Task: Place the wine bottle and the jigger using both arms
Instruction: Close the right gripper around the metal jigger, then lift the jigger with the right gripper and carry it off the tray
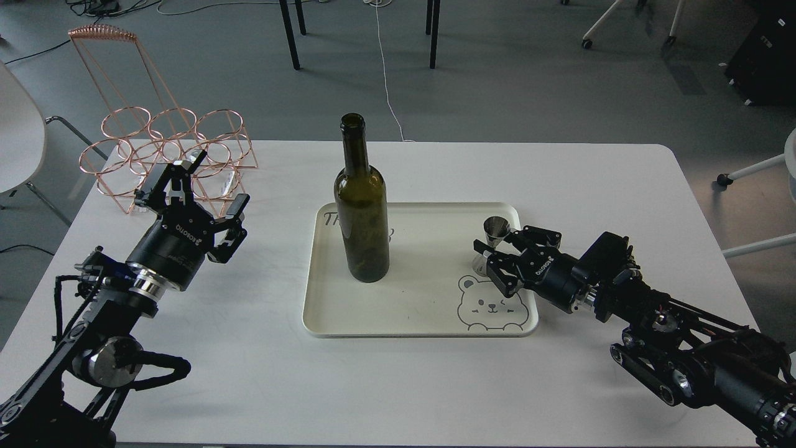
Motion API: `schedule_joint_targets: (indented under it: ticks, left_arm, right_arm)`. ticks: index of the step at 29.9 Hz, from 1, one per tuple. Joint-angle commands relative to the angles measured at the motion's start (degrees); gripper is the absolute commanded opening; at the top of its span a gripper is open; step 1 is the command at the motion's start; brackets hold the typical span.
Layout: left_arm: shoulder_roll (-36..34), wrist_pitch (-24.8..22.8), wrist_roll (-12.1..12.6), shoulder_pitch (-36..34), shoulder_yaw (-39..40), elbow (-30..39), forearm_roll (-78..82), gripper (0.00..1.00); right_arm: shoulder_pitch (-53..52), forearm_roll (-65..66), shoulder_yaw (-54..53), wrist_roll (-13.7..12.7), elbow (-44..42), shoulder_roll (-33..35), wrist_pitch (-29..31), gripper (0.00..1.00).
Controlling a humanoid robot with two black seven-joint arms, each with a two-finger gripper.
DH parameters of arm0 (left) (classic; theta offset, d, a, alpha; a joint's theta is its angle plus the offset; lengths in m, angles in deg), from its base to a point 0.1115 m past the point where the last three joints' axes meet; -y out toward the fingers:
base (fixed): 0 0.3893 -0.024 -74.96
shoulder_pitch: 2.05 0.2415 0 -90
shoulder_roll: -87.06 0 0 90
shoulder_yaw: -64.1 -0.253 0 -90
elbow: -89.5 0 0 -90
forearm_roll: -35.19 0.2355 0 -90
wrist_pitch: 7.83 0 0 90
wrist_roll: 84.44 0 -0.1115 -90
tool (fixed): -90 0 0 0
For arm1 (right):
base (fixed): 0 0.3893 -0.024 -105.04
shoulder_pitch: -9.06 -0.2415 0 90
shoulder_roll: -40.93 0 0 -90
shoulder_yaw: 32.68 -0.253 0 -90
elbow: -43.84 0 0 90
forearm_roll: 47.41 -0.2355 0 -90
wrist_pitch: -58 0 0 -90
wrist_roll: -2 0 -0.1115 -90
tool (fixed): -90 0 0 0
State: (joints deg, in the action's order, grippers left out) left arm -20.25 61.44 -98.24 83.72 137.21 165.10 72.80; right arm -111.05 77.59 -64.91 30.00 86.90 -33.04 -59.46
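White table [435, 373], cream tray [348, 326] centre. Wine bottle [362, 205] upright on tray, free. Jigger [494, 239] at tray's right edge, right end effector [497, 258] fingers around it, pinch unclear. Left end effector [199, 199] spread, well apart. Likely picking step; next: grip, lift without tipping jigger.

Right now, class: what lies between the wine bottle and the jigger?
In the head view, only bare cream tray floor separates the wine bottle from the jigger; the bear drawing sits nearer the front edge, off that line.
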Motion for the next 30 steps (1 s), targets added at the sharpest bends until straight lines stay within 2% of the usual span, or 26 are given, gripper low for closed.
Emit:
schedule_joint_targets:
  ticks: [1,7,13,20,30]
  left_arm:
    - [0.0,0.0,0.0,-0.1,0.0,0.1,0.0,0.98]
    - [0.0,0.0,0.0,-0.1,0.0,0.2,0.0,0.98]
    - [-0.1,0.0,0.0,0.0,0.0,1.0,0.0,0.98]
    - [-0.1,0.0,0.0,0.0,0.0,1.2,0.0,0.98]
    - [0.1,0.0,0.1,0.1,0.0,2.1,0.1,0.98]
  right_arm:
    - [-0.1,0.0,0.0,0.0,0.0,0.0,-0.3,0.29]
    - [0.7,0.0,0.0,0.0,0.1,0.7,-0.5,0.14]
    - [0.9,0.0,-1.3,0.0,2.5,2.6,-0.5,0.15]
    - [1.1,0.0,-8.0,0.0,6.9,6.4,-0.5,0.16]
    - [6.2,-4.8,-11.7,0.0,4.8,14.2,-0.5,0.16]
